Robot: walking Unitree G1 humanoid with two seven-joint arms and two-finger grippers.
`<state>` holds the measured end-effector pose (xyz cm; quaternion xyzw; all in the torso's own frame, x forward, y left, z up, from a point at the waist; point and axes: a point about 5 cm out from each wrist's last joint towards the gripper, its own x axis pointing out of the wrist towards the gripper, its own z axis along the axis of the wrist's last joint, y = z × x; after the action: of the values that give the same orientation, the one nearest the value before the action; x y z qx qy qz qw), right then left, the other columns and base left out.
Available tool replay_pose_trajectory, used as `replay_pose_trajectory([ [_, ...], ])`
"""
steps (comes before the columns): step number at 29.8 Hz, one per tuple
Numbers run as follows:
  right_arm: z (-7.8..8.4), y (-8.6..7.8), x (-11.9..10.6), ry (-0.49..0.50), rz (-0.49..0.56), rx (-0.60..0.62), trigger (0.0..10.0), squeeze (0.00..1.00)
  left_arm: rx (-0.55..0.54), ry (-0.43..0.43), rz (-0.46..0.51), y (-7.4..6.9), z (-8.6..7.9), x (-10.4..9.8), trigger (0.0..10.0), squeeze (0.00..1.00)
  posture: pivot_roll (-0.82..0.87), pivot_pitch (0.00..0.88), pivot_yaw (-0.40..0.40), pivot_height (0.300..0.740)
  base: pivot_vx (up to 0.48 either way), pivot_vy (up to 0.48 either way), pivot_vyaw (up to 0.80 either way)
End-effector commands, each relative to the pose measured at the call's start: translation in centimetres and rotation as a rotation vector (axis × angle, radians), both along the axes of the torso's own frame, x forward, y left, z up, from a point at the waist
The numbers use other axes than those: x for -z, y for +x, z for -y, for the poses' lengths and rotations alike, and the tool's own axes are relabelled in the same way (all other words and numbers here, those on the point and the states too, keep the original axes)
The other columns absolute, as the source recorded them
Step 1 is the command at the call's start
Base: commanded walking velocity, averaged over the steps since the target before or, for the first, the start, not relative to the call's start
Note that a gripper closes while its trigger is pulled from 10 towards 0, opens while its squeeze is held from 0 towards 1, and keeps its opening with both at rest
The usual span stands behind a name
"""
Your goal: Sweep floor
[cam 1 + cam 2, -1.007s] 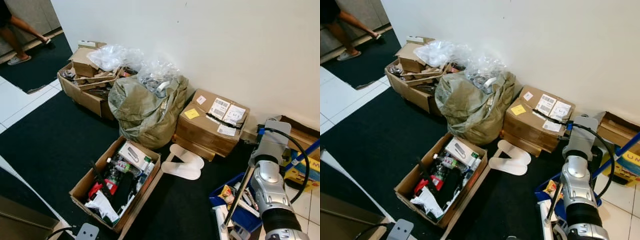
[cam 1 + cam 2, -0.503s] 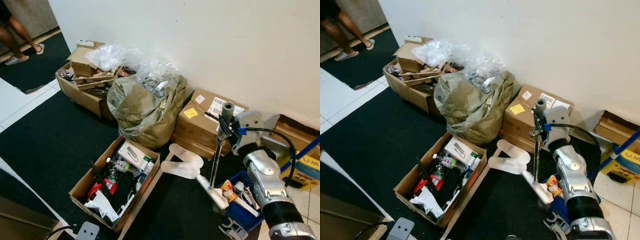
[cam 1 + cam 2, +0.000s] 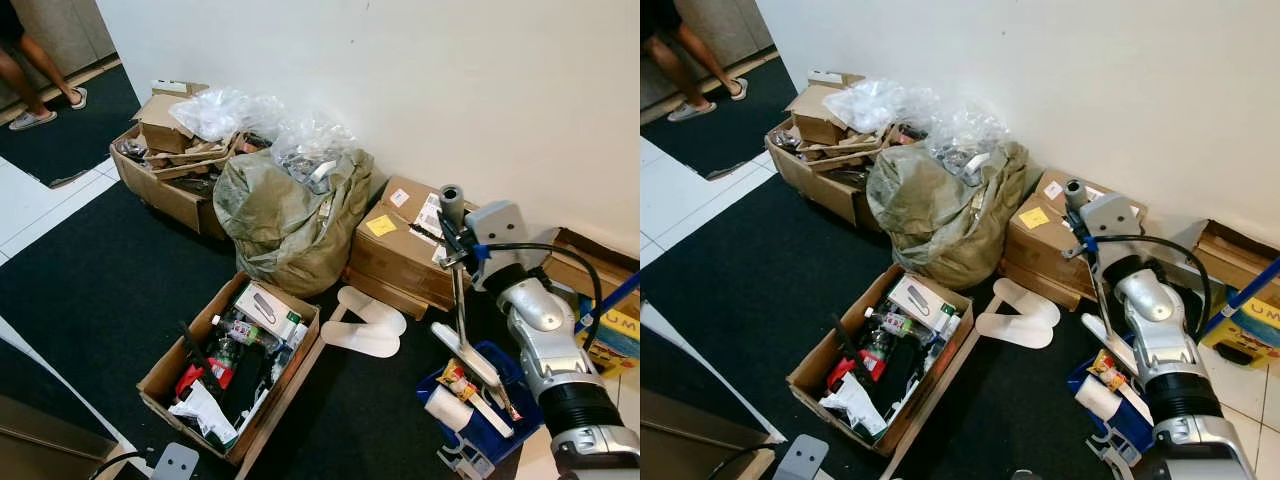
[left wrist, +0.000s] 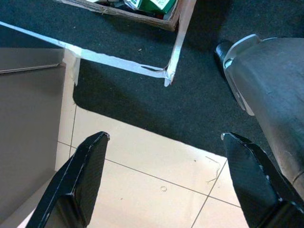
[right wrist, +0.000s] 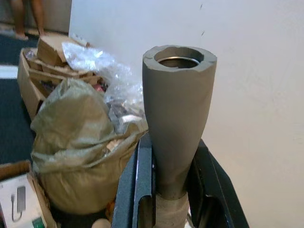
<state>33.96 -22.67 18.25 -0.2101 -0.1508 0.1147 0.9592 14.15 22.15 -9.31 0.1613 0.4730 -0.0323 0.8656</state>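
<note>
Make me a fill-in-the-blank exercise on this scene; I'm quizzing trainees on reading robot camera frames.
1. The right gripper is shut on a grey ____.
2. The green sack leans against the ____.
3. The white slippers lie on the ____ carpet.
4. The left gripper hangs ____ above the tiles.

Missing words: handle; wall; black; open

Floor: black carpet [image 3: 110, 270] beside white tiles [image 3: 35, 205]. On it: open cardboard box [image 3: 232, 368] of clutter, olive sack [image 3: 285, 215], taped cartons [image 3: 405, 255], white slippers [image 3: 365, 325], blue bin [image 3: 490, 425].
</note>
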Motion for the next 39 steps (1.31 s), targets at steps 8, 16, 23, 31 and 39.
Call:
replay_pose_trajectory([
  [8, -0.3, -0.1, -6.1, 0.231, 0.207, -0.047, 10.0, 0.0, 0.0, -0.015, -0.051, -0.6, 0.0, 0.3, 10.0, 0.0, -0.08, 0.073, 0.058, 0.74, 0.0, 0.0, 0.0],
  [16, -4.6, -0.2, -4.5, 0.495, -0.003, -0.291, 10.0, 0.0, -0.042, -0.023, -0.048, -0.3, 0.0, 0.2, 10.0, 0.0, -0.08, 0.056, 0.058, 0.74, 0.0, 0.0, 0.0],
  [23, -8.0, -0.8, 0.1, 0.483, -0.222, -0.346, 10.0, 0.0, -0.129, -0.028, -0.043, -0.4, -0.3, 0.3, 10.0, 0.0, -0.09, 0.038, 0.049, 0.74, 0.0, 0.0, 0.0],
  [31, -10.4, -1.6, 3.8, 0.348, -0.356, -0.316, 10.0, 0.0, -0.267, -0.03, 0.011, -0.4, -0.5, 0.2, 10.0, 0.0, -0.09, 0.017, -0.021, 0.74, 0.0, 0.0, 0.0],
  [39, -11.0, -1.0, 4.4, 0.257, -0.344, -0.276, 10.0, 0.0, -0.298, -0.071, 0.056, 0.0, -0.2, 0.0, 10.0, 0.0, -0.06, 0.001, -0.048, 0.74, -0.183, 0.0, 0.0],
])
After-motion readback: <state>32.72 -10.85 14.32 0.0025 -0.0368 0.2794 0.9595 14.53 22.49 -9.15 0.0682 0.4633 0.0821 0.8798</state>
